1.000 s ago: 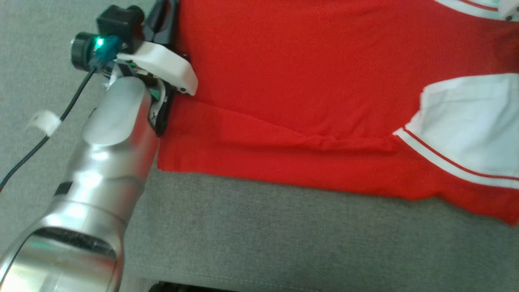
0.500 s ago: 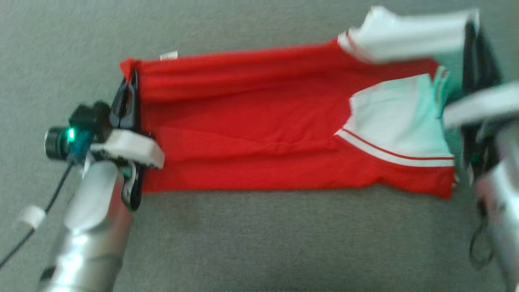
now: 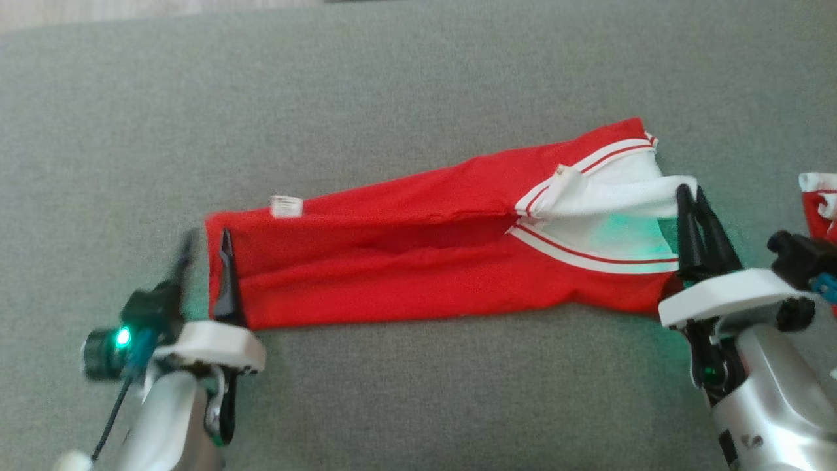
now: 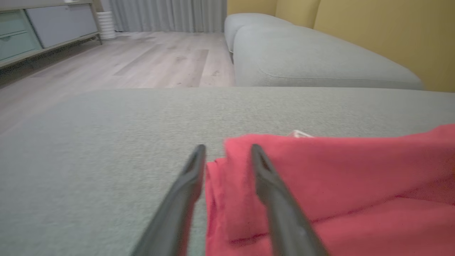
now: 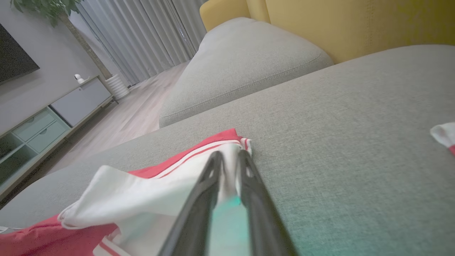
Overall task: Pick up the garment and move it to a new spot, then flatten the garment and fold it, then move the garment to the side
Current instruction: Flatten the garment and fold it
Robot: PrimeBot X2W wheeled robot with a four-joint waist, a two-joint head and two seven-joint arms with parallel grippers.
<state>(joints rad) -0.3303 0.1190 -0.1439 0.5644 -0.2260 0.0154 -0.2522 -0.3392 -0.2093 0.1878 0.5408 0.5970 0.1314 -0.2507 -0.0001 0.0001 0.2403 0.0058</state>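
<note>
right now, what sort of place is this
Most likely a home living room: a grey sofa with yellow back cushions, long curtains over a wooden floor, and a low cabinet with drawers.

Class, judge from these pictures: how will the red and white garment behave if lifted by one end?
Probably floppy: the garment lies in soft folds and its white flap curls over. Likely light, since the cloth looks thin. It would probably drag rather than slide freely on the textured grey cushion.

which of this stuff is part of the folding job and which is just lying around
Job:
garment
left gripper
right gripper

Lying about:
red and white cloth at the right edge
cabinet
curtains
</note>
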